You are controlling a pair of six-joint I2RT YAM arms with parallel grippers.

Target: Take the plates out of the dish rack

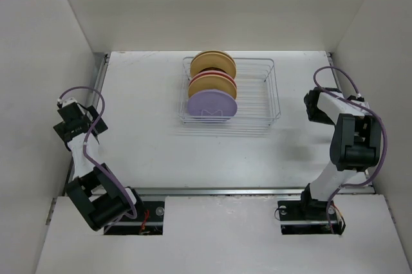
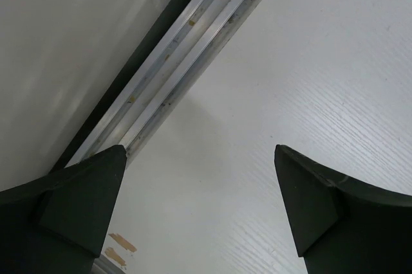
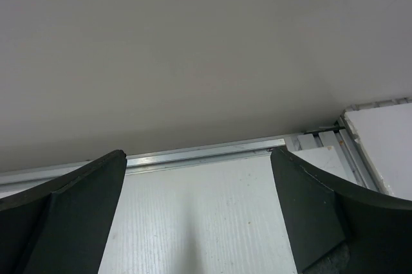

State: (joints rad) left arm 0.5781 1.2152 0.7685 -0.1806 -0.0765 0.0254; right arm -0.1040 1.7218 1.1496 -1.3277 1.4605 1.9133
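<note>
White table (image 1: pixel 148 152), white walls (image 1: pixel 193 4); left end effector (image 2: pixel 198 158) and right end effector (image 3: pixel 198 155) gape empty.

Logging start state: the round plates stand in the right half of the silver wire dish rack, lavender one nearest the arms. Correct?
No: the top external view shows the round plates in the left half of the silver wire dish rack. The rest holds.

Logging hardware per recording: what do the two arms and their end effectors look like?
The left arm and right arm have white links, boxy black joint housings and a looping purple cable each. The left end effector and right end effector have dark, matte, wedge-shaped fingers. No markings are legible.
</note>
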